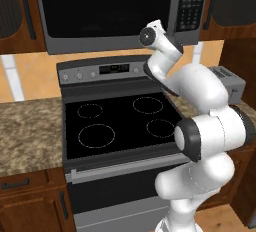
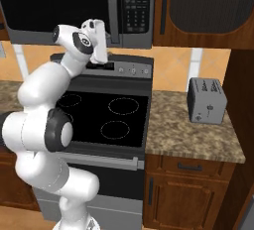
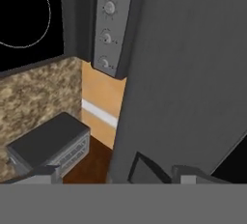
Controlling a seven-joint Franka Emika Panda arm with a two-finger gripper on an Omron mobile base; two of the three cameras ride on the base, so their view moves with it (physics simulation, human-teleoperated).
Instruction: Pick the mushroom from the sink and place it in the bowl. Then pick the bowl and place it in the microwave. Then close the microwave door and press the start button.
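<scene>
Brown cupboards and a speckled tabletop (image 2: 188, 135) sit around a black stove (image 1: 120, 121). A grey toaster (image 2: 207, 100) stands on the tabletop to the right of the stove. The microwave (image 2: 59, 6) hangs right above the stove. The microwave door (image 1: 110, 6) looks shut flat, and its glass is too dark for me to tell what is inside.

My arm is lifted up by the bottom right corner of the microwave, just left of the keypad (image 1: 189, 3). My tool (image 3: 118, 174) has its two tips wide apart and holds nothing. It is looking along the grey wall of the microwave, down at the stove knobs and the toaster.

I think the step now is pressing the start button. To do it well, I should bring the tips together so that they make one small point. Then I turn the tool to face the keypad, line it up with the right button, and push gently and straight. I must not bump the other buttons.
</scene>
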